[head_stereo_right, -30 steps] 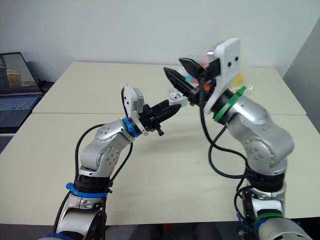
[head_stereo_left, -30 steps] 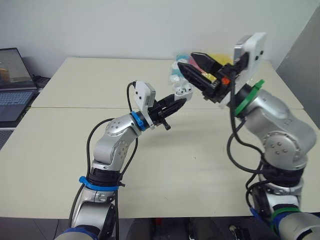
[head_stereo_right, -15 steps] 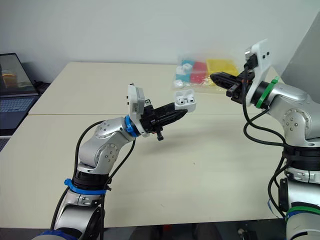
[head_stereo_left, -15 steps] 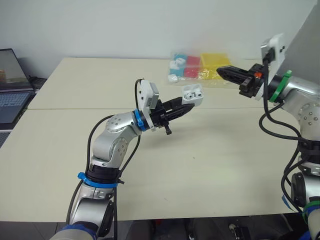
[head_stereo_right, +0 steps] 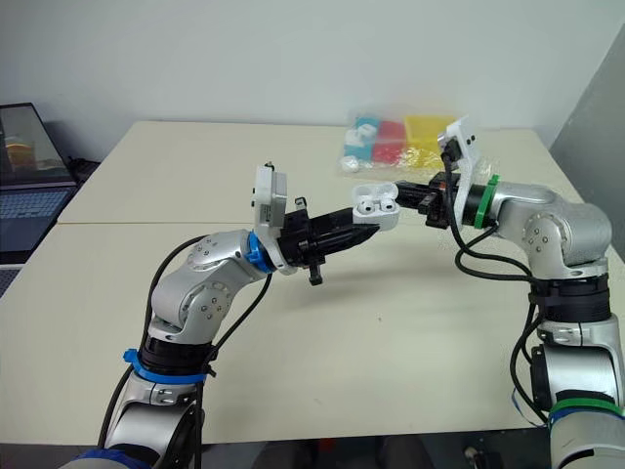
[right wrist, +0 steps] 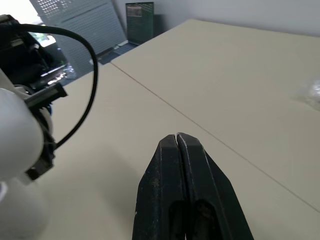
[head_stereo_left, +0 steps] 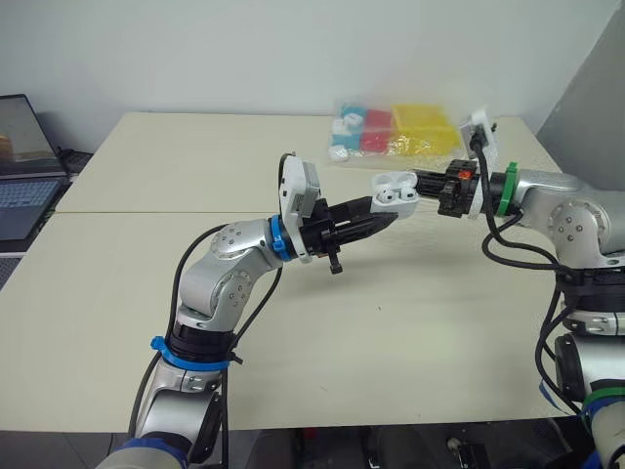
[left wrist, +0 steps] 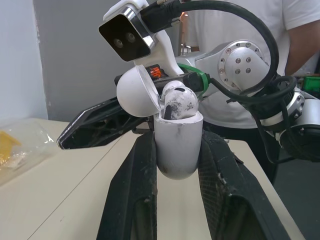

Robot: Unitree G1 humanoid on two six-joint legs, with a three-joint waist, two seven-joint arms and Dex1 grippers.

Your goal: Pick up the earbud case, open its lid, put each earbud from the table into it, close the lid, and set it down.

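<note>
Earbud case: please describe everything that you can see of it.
Small, white, glossy plastic earbud case with a rounded body. Its lid is hinged open, and two white earbuds sit inside. The left gripper clamps its body between both fingers, holding it upright above the table. The shut right gripper points at the lid; contact is unclear.

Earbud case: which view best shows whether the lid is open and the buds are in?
Left wrist view: the earbud case is close up in the left gripper, lid open, both earbuds seated. The eye views show it at a distance, from above.
</note>
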